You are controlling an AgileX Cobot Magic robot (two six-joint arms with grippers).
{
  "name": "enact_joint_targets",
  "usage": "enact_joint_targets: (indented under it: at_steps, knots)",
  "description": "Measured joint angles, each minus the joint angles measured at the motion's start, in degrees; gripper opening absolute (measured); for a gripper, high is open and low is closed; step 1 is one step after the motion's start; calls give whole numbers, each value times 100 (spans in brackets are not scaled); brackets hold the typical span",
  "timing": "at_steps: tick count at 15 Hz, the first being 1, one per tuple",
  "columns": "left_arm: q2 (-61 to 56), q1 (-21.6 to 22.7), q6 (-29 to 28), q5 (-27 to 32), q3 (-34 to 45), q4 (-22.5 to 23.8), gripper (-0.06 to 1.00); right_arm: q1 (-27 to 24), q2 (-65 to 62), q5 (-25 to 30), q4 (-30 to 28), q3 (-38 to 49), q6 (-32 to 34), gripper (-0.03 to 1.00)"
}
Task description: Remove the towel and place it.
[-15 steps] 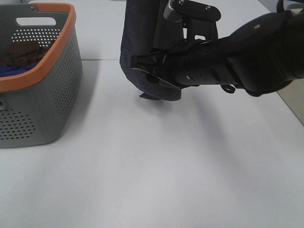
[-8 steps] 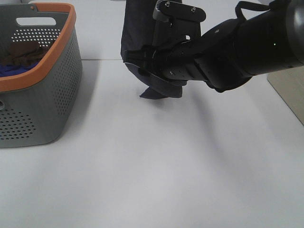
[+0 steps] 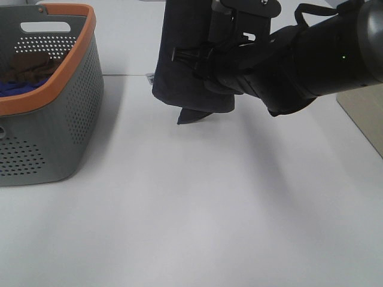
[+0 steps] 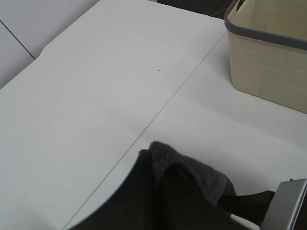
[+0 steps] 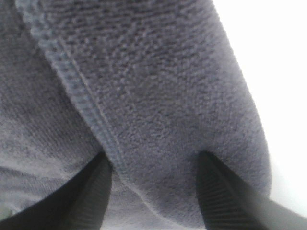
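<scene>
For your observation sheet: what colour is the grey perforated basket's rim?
Orange rim; clearest in the exterior high view.

Dark navy-grey towel [image 3: 187, 66], ribbed hem [image 5: 81, 103], tiny white tag [image 3: 149, 77]. Black right claw [image 3: 179, 55] and arm. Plain white surface [image 3: 197, 209]. Grey basket [image 3: 57, 119], perforated dot pattern, orange rim; brown cloth [image 3: 30, 64] and bright blue cloth [image 3: 17, 87] inside. Beige bin [image 4: 268, 52], grey rim.

**Black arm, black hand**

My right arm [image 3: 317, 60] is a bulky, glossy black cylinder with a tiny green light, a looped black cable, and screws on its bracket. The right hand [image 5: 153, 191] has ribbed black fingers [image 5: 93, 191].
</scene>
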Motion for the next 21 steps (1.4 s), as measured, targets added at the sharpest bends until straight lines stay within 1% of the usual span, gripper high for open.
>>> enact_joint_targets:
  at_steps: [2,4,7,8,10,11,13,15,19,21]
  knots:
    - [0,0,0,0,0,0,0,0,0,-115,298,0,-464,45]
    - [0,0,0,0,0,0,0,0,0,-401,630,0,-802,45]
    - [0,0,0,-6,0,0,0,0,0,-504,762,0,-905,45]
    - [0,0,0,-6,0,0,0,0,0,-544,940,0,-1049,45]
    - [0,0,0,-6,0,0,0,0,0,-665,1404,0,-1541,45]
    - [0,0,-6,-6,0,0,0,0,0,-831,1925,0,-2160,45]
    - [0,0,-6,-6,0,0,0,0,0,-968,2154,0,-2481,45]
    - [0,0,-6,-6,0,0,0,0,0,-1043,2303,0,-2750,40]
    - [0,0,-6,-6,0,0,0,0,0,-1054,2401,0,-2997,35]
    - [0,0,-6,-6,0,0,0,0,0,-1060,2475,0,-3100,23]
